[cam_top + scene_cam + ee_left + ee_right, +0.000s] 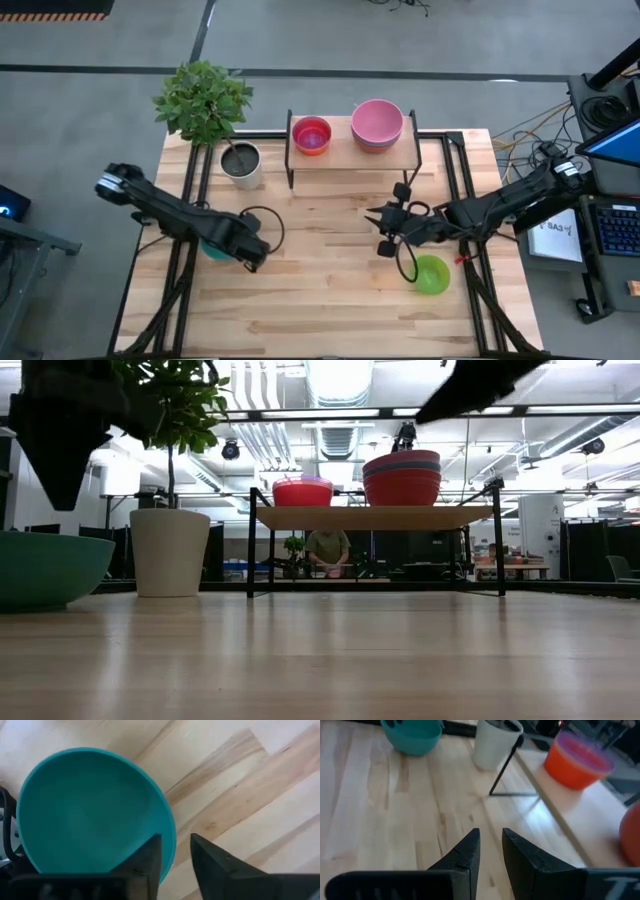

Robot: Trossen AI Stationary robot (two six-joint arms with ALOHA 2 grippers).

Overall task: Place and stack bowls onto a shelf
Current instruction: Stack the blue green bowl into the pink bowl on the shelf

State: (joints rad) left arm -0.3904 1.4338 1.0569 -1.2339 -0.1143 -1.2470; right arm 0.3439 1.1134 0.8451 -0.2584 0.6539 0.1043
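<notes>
A teal bowl point(90, 810) sits on its base on the table's left part point(212, 248), and my left gripper point(175, 845) is open above it. One finger stands inside the rim and one outside, with bare wood showing between the rim and the outer finger. My right gripper point(383, 230) hovers open over the table's middle and is empty point(491, 837). A green bowl point(432, 273) rests on the table near it. The shelf point(355, 158) at the far edge carries a red bowl point(312, 135) with purple inside and a pink-topped stack point(377, 125).
A white plant pot point(241, 165) with a leafy plant point(203, 98) stands left of the shelf. The shelf's thin black legs point(250, 545) stand on the table. Black table frame rails run along both sides. A person point(327, 550) sits far behind the table. Bare wood lies in the middle and near side.
</notes>
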